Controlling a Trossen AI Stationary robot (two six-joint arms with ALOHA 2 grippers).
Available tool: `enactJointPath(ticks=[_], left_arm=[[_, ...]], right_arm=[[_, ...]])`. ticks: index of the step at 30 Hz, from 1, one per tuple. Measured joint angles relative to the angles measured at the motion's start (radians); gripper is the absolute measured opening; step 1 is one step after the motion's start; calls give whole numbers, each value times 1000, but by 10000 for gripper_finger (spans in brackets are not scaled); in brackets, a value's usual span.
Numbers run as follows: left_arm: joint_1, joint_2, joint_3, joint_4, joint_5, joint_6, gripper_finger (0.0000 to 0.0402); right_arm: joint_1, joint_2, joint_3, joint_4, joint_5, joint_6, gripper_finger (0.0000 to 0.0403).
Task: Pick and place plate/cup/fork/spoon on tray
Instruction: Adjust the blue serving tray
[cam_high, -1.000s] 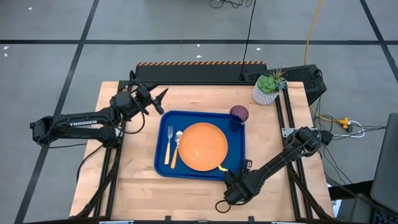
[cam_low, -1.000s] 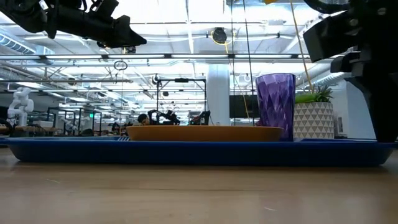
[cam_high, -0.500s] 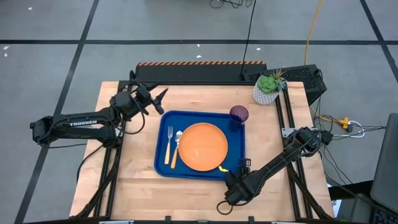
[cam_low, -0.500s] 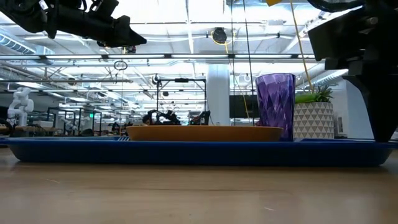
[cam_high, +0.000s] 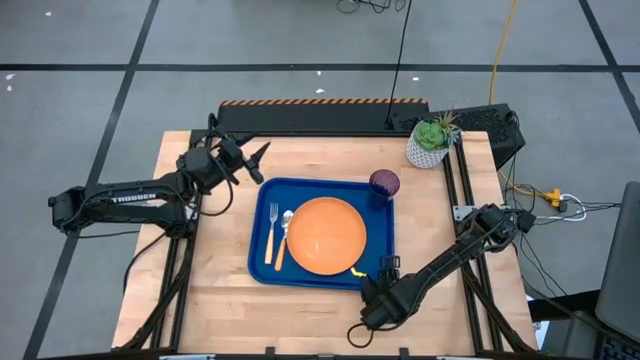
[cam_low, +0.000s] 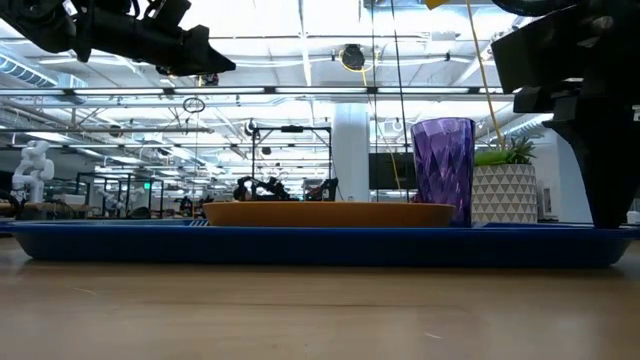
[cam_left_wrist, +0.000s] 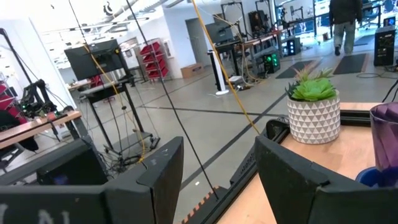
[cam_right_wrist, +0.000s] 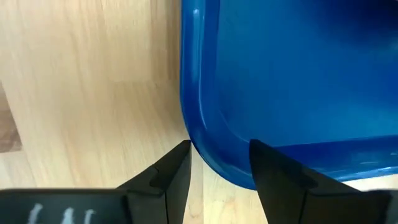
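The blue tray (cam_high: 258, 232) lies in the middle of the table. On it rest the orange plate (cam_high: 326, 235), the fork (cam_high: 270, 236) and spoon (cam_high: 284, 240) to the plate's left, and the purple cup (cam_high: 384, 183), upright in the far right corner. The cup (cam_low: 442, 170) and plate (cam_low: 330, 213) also show in the low view. My right gripper (cam_high: 386, 266) is open at the tray's near right corner. My left gripper (cam_high: 257, 163) is open and empty, held above the table off the tray's far left corner. My right gripper (cam_right_wrist: 217, 168) straddles the rim at the tray's near right corner (cam_right_wrist: 208, 155). It comes from above, with one finger (cam_right_wrist: 171, 174) outside over the wood and one (cam_right_wrist: 280, 177) over the tray's floor. I cannot tell whether either finger touches the rim.
A white pot with a green succulent (cam_high: 430, 140) stands at the table's far right corner, beyond the cup. Bare wood lies left of the tray and along the near edge. Black rails run along the table's left and right sides.
My right gripper has turned a little at the tray's near right corner. The tray and the things on it have stayed where they were.
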Motion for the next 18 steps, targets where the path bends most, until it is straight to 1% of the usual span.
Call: enactJointPath(ticks=[5,9,13,18], left_arm=[[0,0,0,0,0,0,200],[0,0,0,0,0,0,200],[0,0,0,0,0,-1,200],[0,0,0,0,0,-2,200]], right_arm=[[0,0,0,72,-1,24,136],[0,0,1,136,-27,51,124],[-1,-1,1,163,-29,84,125],[-1,-1,1,164,-27,90,127]])
